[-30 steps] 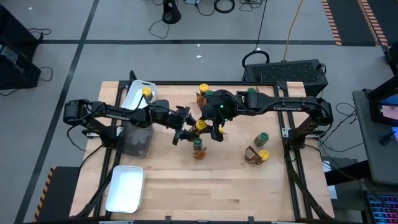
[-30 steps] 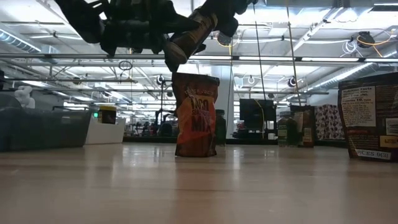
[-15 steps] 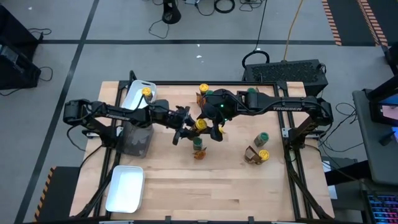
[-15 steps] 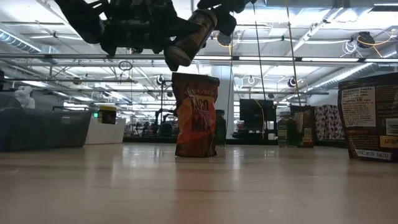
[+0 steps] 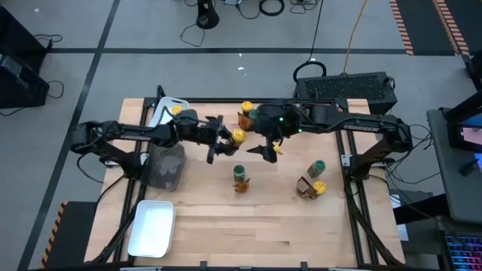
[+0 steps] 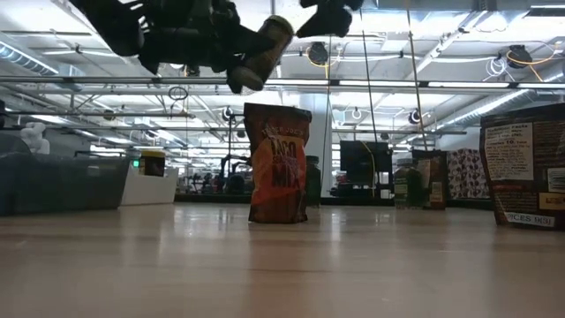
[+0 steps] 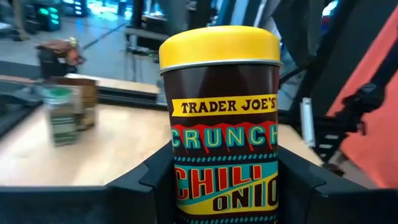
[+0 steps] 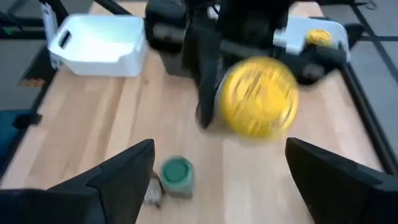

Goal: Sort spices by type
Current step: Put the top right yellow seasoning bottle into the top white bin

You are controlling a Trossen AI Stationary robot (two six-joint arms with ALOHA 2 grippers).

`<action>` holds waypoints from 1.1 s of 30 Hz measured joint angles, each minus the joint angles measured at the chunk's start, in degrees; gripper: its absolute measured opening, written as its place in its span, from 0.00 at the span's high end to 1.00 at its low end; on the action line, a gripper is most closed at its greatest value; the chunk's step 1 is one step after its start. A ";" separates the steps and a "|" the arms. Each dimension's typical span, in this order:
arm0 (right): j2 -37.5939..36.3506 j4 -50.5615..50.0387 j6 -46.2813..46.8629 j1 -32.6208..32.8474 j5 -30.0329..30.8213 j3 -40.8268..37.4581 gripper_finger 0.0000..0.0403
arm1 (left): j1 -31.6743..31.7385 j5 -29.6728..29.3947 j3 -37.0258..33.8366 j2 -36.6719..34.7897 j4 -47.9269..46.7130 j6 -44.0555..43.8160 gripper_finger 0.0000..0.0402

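A brown jar with a yellow lid (image 7: pixel 219 46), labelled chili onion, is in my left gripper (image 5: pixel 220 144) above the table's middle. It shows tilted in the low view (image 6: pixel 261 55) and as a yellow lid (image 5: pixel 239 136) from above. My right gripper (image 5: pixel 263 149) hangs open just right of it, apart from the jar, whose blurred lid (image 8: pixel 258 96) faces its open fingers (image 8: pixel 127 177). Other spices stand on the table: a green-lidded jar (image 5: pixel 239 173) by a packet (image 5: pixel 242 187), another green-lidded jar (image 5: pixel 317 167), and a yellow-lidded jar (image 5: pixel 320 188) beside a packet (image 5: pixel 306 186). My left gripper is shut on the jar's lower body (image 7: pixel 224 186), pinched between the two fingers (image 7: pixel 149 183), one on each side. The lid end points away from the gripper, toward the table's right. The jar is lifted clear of the table and tilted, lid end higher (image 6: pixel 279 24).
A white tray (image 5: pixel 162 117) at the far left holds a yellow-lidded jar (image 5: pixel 177 110). A dark grey tray (image 5: pixel 166 167) lies under my left arm, another white tray (image 5: pixel 152 227) at the near left. A yellow-lidded jar (image 5: pixel 245 107) and a packet (image 5: pixel 243 119) stand near the far edge.
The jar was between both grippers a second ago. My right gripper has let go of it and drawn back toward the right and up. My left gripper keeps the jar and has carried it up and toward the far edge.
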 joint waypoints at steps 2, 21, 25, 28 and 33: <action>-0.82 -1.15 -0.32 -0.17 0.55 -0.15 0.14 | 1.86 -1.32 -0.01 -2.96 -5.26 2.05 0.53; -17.03 15.75 1.61 -3.46 3.38 -28.06 0.14 | 20.42 -46.54 -16.35 -35.74 -23.59 7.03 0.53; -19.64 17.35 2.72 -3.86 3.40 -30.65 0.14 | 22.25 -54.89 -21.11 -38.19 -18.44 5.55 0.53; -20.75 18.46 2.70 -3.84 3.39 -31.83 0.14 | 23.32 -59.96 -23.80 -37.89 -15.88 5.42 0.53; -20.82 18.41 2.64 -3.86 3.36 -32.00 0.14 | 24.92 -63.51 -27.59 -37.11 -11.74 5.38 0.53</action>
